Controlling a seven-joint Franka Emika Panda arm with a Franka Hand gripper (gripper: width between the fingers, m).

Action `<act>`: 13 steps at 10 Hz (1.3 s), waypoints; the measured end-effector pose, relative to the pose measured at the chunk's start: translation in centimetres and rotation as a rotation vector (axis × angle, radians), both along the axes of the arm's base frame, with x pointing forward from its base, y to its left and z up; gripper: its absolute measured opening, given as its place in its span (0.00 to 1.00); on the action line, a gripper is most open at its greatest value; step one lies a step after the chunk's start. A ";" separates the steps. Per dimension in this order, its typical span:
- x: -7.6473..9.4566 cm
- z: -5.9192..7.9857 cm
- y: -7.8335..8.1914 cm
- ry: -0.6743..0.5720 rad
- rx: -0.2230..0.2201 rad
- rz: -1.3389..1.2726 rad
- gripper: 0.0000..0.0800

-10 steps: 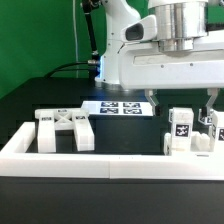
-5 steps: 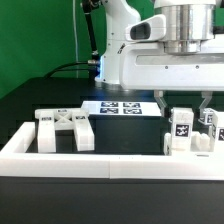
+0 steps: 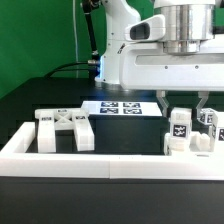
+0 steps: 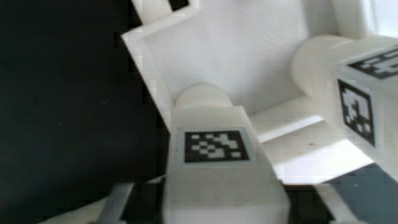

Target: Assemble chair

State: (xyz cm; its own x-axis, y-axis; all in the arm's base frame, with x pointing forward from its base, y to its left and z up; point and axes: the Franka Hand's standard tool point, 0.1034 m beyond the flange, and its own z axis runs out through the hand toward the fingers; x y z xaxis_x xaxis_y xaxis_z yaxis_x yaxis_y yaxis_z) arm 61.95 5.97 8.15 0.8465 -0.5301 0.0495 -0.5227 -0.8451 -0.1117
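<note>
The chair's X-braced back panel lies loose toward the worktop edge on the exterior view's left, behind the white barrier wall. The marker board sits mid-worktop. Near the edge on that view's right, the end effector hangs vertically, fingers closed on a tagged leg block, gripping it. A clean grasp likely called for a straight descent, block centred, closing on its flat sides clear of the neighbouring parts.
</note>
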 end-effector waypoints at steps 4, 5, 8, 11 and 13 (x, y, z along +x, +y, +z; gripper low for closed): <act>0.1 -0.1 0.0 0.006 0.057 -0.458 0.36; 0.1 -0.1 0.1 0.015 0.071 -0.567 0.36; 0.2 0.0 0.1 0.029 0.122 -0.792 0.36; 0.3 0.0 0.2 0.053 0.170 -1.043 0.36; 0.3 0.0 0.2 0.052 0.169 -1.031 0.37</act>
State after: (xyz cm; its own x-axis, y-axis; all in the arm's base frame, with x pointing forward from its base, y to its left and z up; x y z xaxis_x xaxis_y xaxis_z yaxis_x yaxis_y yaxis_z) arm 62.26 6.16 8.12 -0.0208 -0.9930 -0.1160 -0.9890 0.0375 -0.1433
